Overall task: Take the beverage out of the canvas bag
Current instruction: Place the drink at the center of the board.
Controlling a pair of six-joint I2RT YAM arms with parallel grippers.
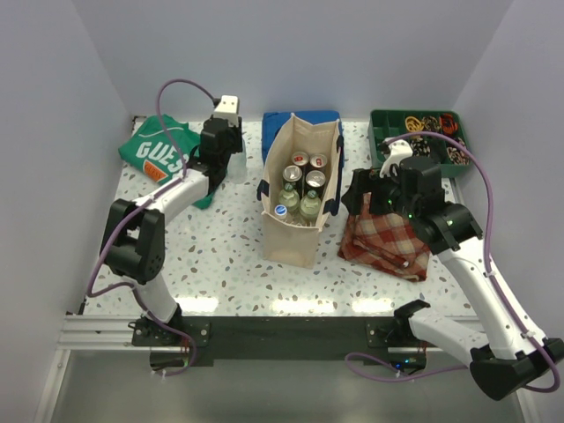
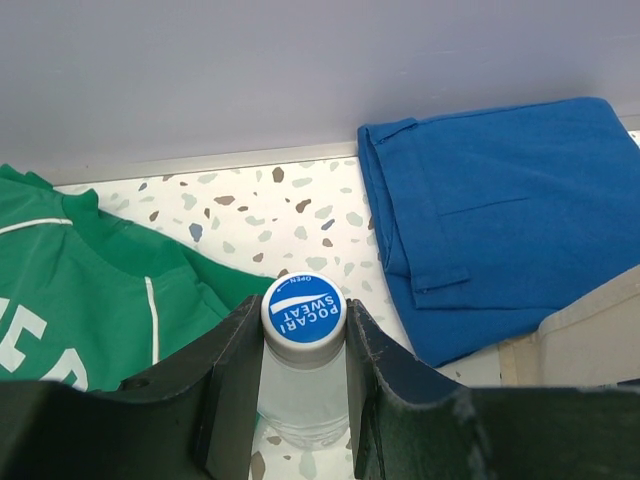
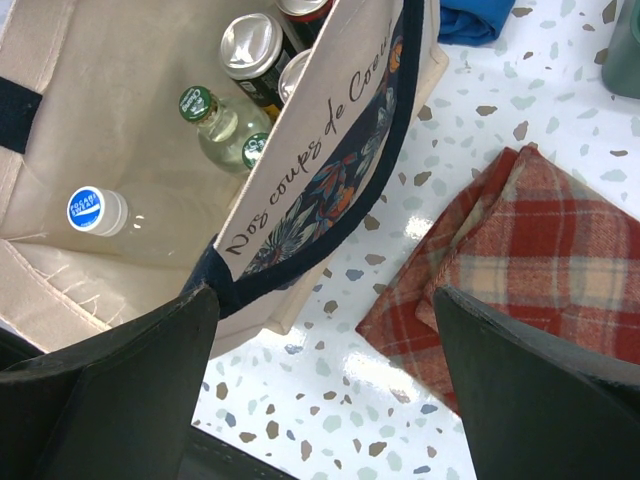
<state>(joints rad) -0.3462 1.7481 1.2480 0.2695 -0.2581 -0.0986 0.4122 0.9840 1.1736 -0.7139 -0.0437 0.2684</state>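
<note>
My left jaws are clamped on the neck of a clear blue-capped bottle point(image 2: 303, 312), upright on the counter point(image 1: 229, 256) between the green shirt point(image 2: 90, 290) and the folded blue cloth point(image 2: 500, 210). My right jaws stand wide apart beside the upright canvas bag point(image 1: 295, 242), above the plaid cloth point(image 3: 540, 260). Cans and bottles point(image 1: 304, 181) stand inside the bag.

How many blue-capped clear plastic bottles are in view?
2. One blue-capped clear plastic bottle is gripped in the left tool, outside the cream canvas bag; the other sits inside it. More may be hidden there.
</note>
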